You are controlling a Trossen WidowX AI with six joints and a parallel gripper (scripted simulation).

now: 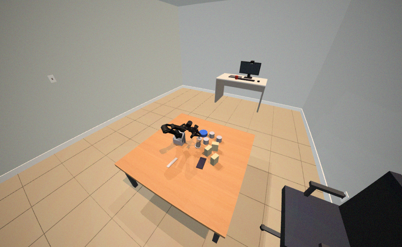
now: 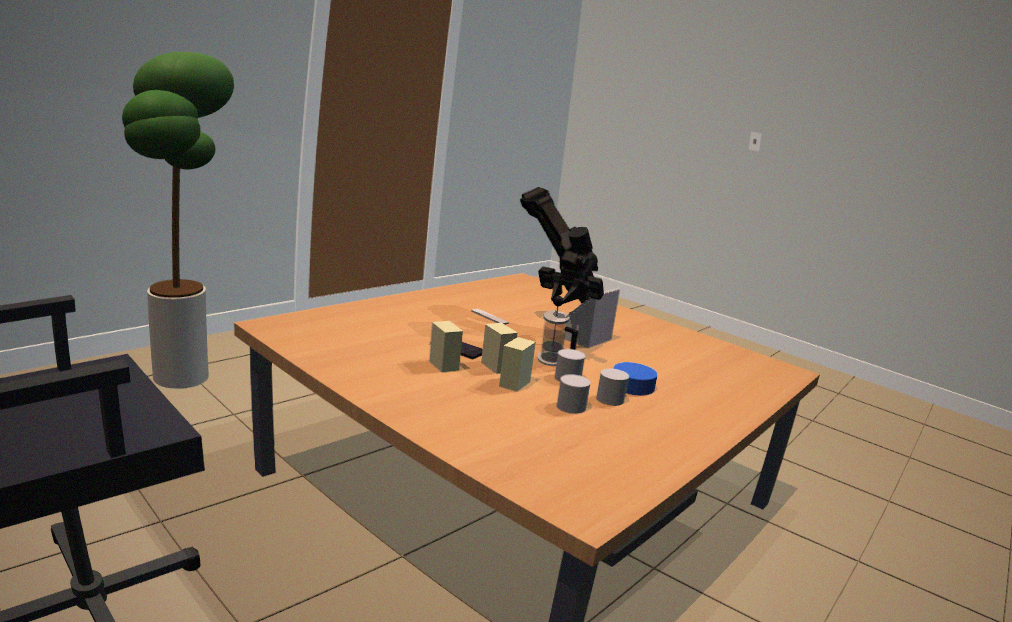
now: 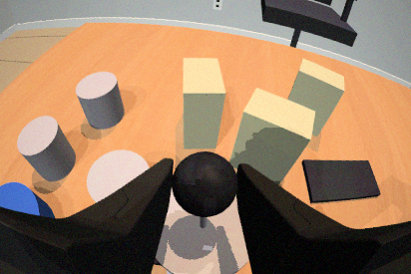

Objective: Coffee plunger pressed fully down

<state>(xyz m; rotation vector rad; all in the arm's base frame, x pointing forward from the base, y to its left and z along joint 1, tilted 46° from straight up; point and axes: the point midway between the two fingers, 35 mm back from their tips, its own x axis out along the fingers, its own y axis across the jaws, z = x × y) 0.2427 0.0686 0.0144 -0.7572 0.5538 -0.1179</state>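
Wrist view: risk seen in any sideways load on the plunger knob (image 3: 205, 183); the coffee press (image 2: 553, 337) could be tipped or slid into the grey cylinder (image 2: 569, 363) just beside it on the bench (image 2: 649, 463). Tool (image 3: 205, 188) partly closed, clamped on the knob, directly above the press. Rod still partly exposed; stroke judged incomplete.

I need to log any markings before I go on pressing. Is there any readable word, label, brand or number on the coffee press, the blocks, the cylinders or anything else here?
None can be read: the coffee press, tan blocks, grey cylinders, blue disc and dark flat slab are plain.
Monitor on the far desk: screen dark, too small to tell.
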